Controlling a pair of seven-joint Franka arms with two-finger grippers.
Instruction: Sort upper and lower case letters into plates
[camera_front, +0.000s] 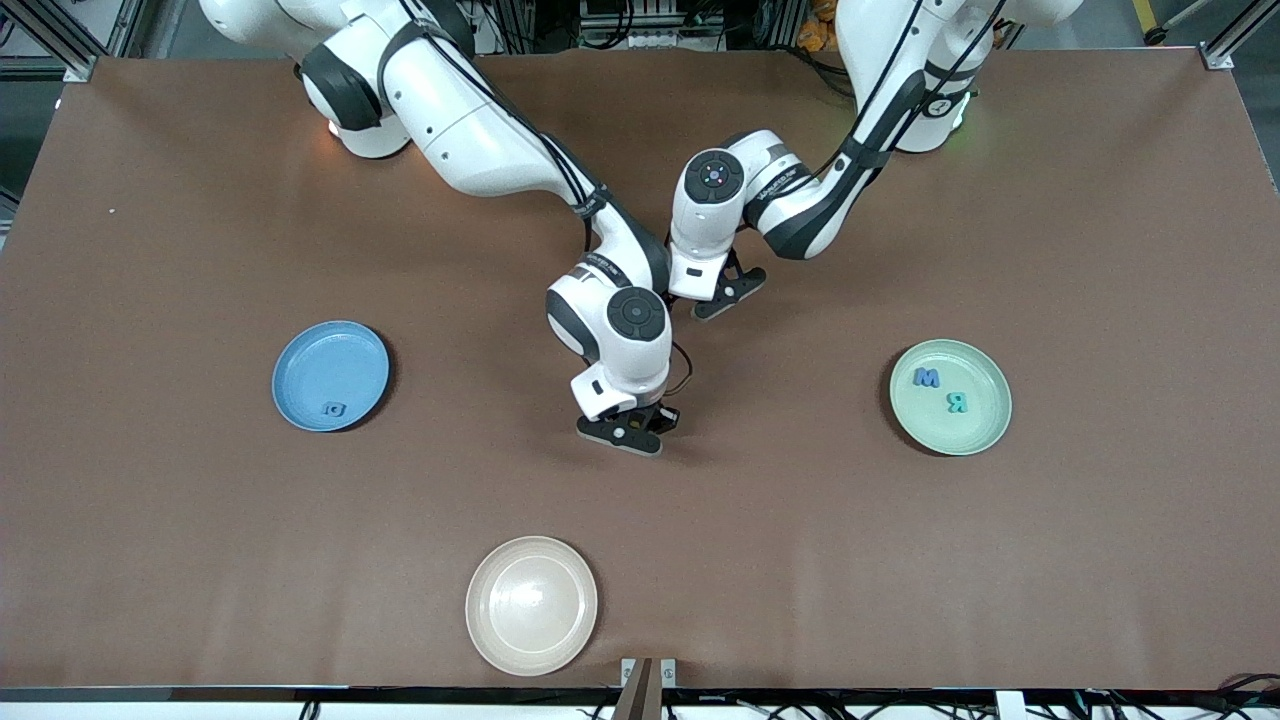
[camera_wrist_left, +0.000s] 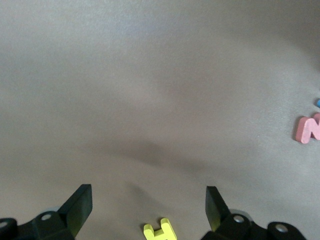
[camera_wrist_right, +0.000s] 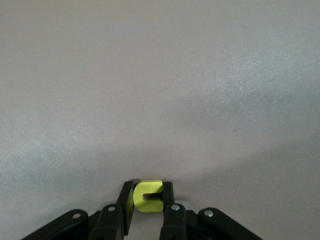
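My right gripper (camera_front: 632, 430) is low over the middle of the table. In the right wrist view (camera_wrist_right: 148, 198) it is shut on a yellow lower case letter (camera_wrist_right: 150, 189). My left gripper (camera_front: 728, 290) is over the table's middle, open and empty (camera_wrist_left: 149, 202). A yellow H (camera_wrist_left: 161, 231) lies on the table between its fingers. A red letter (camera_wrist_left: 309, 129) lies farther off. The sky blue plate (camera_front: 310, 362) toward the right arm's end holds one blue letter (camera_front: 333, 409). The mint green plate (camera_front: 975, 425) toward the left arm's end holds a blue M (camera_front: 926, 377) and a teal R (camera_front: 958, 403).
A cream-beige plate (camera_front: 531, 605) lies near the table's front edge, nearer to the front camera than my right gripper. A bit of a blue letter (camera_wrist_left: 317, 103) shows at the edge of the left wrist view. The arms hide the loose letters in the front view.
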